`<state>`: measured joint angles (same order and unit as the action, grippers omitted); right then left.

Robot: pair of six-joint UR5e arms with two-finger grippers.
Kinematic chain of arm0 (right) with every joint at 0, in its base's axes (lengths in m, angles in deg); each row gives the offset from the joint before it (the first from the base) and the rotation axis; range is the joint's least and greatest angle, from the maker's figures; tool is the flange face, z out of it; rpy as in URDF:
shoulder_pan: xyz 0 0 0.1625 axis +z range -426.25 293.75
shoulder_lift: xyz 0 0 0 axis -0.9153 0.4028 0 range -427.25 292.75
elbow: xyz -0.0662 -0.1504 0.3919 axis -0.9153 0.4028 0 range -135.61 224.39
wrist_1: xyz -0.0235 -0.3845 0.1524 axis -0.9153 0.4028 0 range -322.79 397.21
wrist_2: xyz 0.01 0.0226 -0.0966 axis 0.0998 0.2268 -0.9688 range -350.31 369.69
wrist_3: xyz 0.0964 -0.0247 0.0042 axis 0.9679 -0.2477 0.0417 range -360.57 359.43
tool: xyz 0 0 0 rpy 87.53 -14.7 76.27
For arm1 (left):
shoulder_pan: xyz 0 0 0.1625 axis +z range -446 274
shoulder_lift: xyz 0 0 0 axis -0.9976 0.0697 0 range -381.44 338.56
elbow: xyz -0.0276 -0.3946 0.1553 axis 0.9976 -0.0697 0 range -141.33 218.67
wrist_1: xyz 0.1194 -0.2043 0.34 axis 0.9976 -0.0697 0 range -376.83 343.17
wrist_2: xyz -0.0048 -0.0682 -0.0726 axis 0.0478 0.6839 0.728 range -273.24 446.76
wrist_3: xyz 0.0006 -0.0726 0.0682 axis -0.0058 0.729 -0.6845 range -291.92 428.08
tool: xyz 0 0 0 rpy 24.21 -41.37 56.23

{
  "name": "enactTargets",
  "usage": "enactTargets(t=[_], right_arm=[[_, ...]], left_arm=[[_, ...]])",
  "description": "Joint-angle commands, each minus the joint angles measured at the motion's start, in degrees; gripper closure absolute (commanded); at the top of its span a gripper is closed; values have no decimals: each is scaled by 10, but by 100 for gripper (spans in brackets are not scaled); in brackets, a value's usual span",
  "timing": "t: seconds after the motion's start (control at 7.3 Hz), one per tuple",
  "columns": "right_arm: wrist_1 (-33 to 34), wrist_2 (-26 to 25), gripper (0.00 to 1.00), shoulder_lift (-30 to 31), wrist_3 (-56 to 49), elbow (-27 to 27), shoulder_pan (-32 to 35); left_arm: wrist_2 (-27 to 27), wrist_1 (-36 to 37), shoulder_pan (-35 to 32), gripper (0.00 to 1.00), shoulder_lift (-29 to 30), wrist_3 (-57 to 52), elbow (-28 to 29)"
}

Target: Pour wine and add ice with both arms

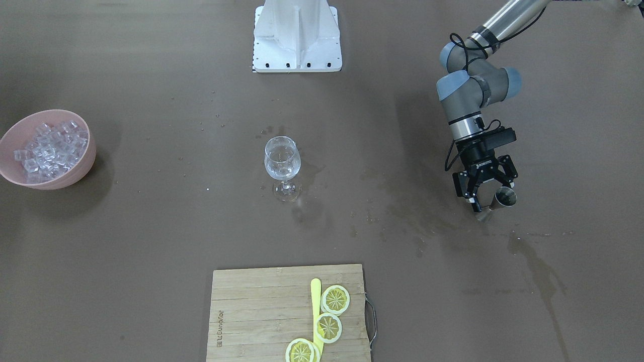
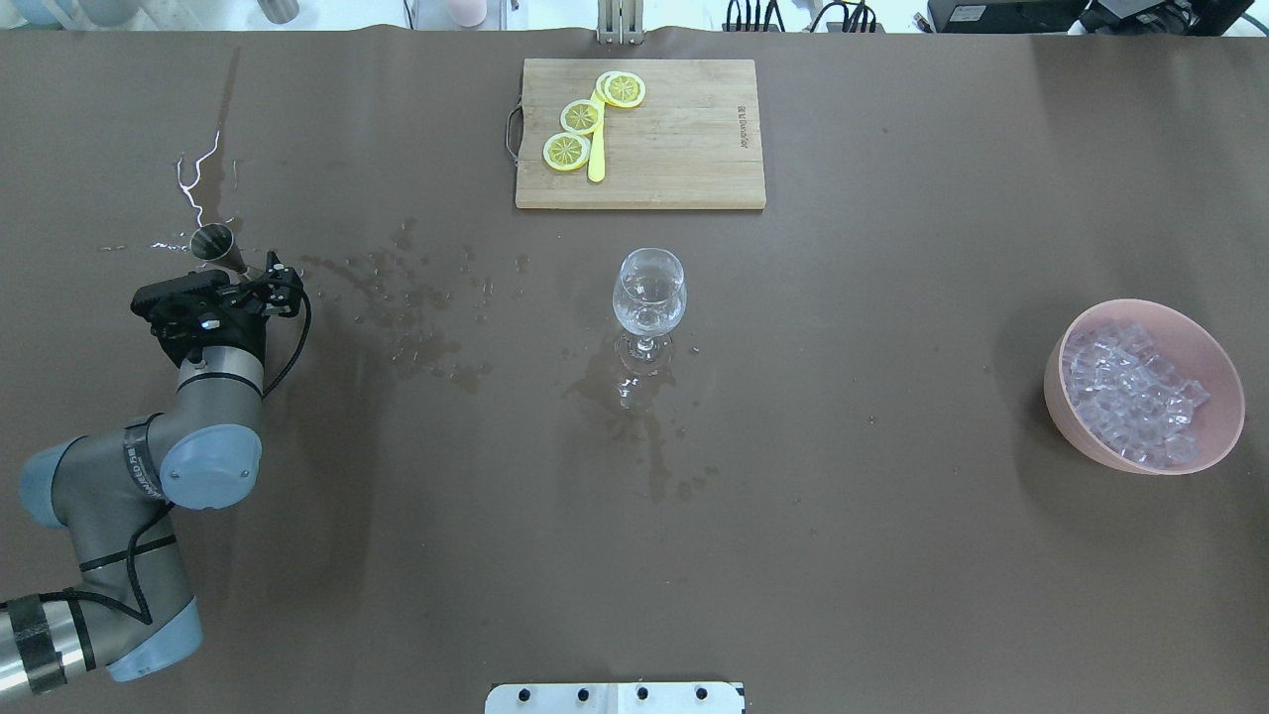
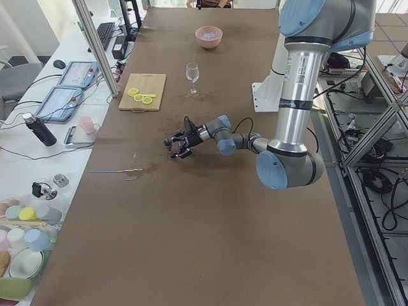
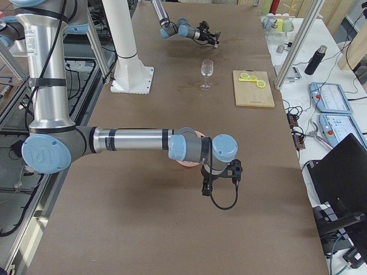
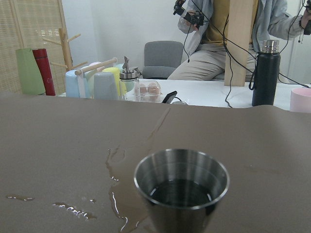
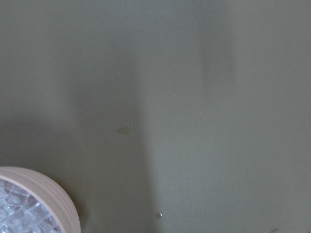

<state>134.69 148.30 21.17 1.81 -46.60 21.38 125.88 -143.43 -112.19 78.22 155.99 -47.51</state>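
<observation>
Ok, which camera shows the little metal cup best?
The left wrist view: the metal cup fills the foreground, rim and inside clear. Front-facing and overhead views show it small among wet stains; both side views, barely a speck; the right wrist view misses it.

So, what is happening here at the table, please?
The left gripper, jaws open, is at a small metal cup that stands upright with liquid in it. The wine glass stands mid-table, the ice is in its pink bowl, and the right arm hangs near that bowl.
</observation>
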Motion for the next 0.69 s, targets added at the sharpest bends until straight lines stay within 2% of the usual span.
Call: enactTargets(t=[0.0, 0.41, 0.55], right_arm=[[0, -1, 0, 0, 0, 0, 0], [0, 0, 0, 0, 0, -1, 0], [0, 0, 0, 2, 0, 0, 0]], left_arm=[[0, 0, 0, 3, 0, 0, 5], [0, 2, 0, 3, 3, -2, 8], [0, 3, 0, 8, 8, -5, 8]])
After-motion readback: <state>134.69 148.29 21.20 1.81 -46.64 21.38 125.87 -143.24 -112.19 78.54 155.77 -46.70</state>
